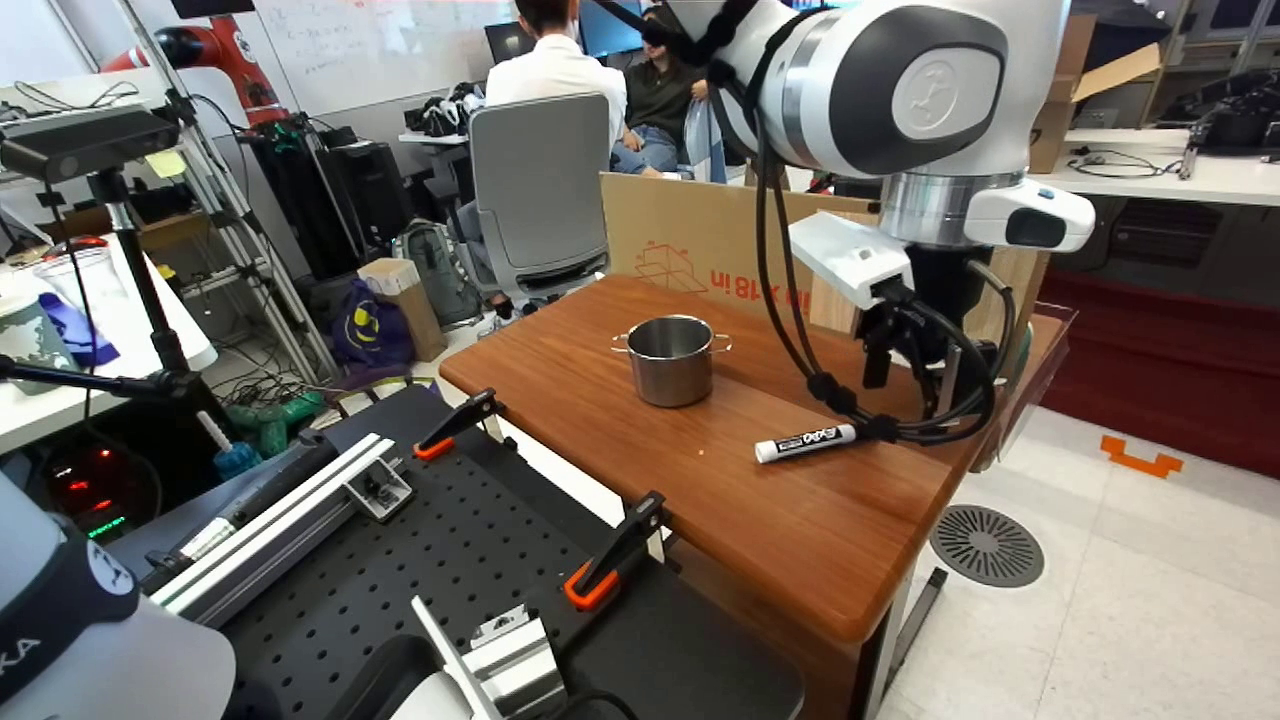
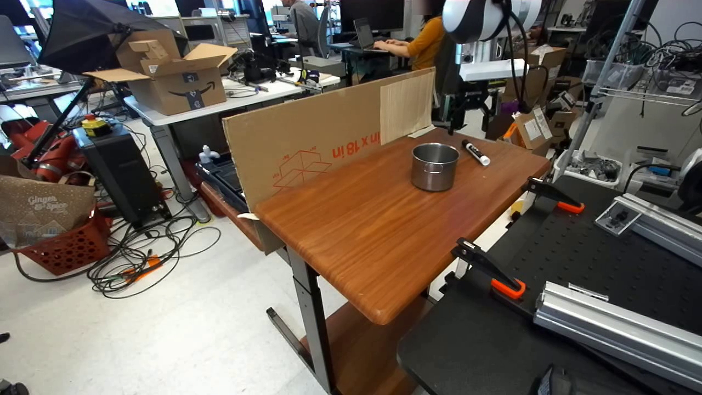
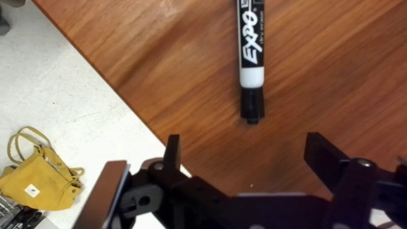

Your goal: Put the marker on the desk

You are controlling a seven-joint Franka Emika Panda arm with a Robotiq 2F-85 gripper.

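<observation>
The marker point(image 1: 805, 443), with a black label, white ends and a black cap, lies flat on the reddish-brown desk point(image 1: 560, 370). In an exterior view hanging cables hide its cap end. It also shows in an exterior view point(image 2: 476, 153), lying beyond the metal cup. In the wrist view the marker point(image 3: 252, 51) lies on the desk point(image 3: 152, 76), its cap pointing toward the jaws and its far end cut off by the frame. My gripper point(image 3: 243, 136) is open and empty, fingers wide apart, above the desk just past the cap end. It does not touch the marker.
A grey metal cup point(image 1: 672, 365) stands on the desk, also in an exterior view point(image 2: 435, 167). A cardboard panel point(image 2: 323, 131) with a plywood board point(image 2: 406, 107) lines one desk edge. A black perforated bench point(image 1: 480, 520) with clamps point(image 1: 615, 550) adjoins the opposite edge.
</observation>
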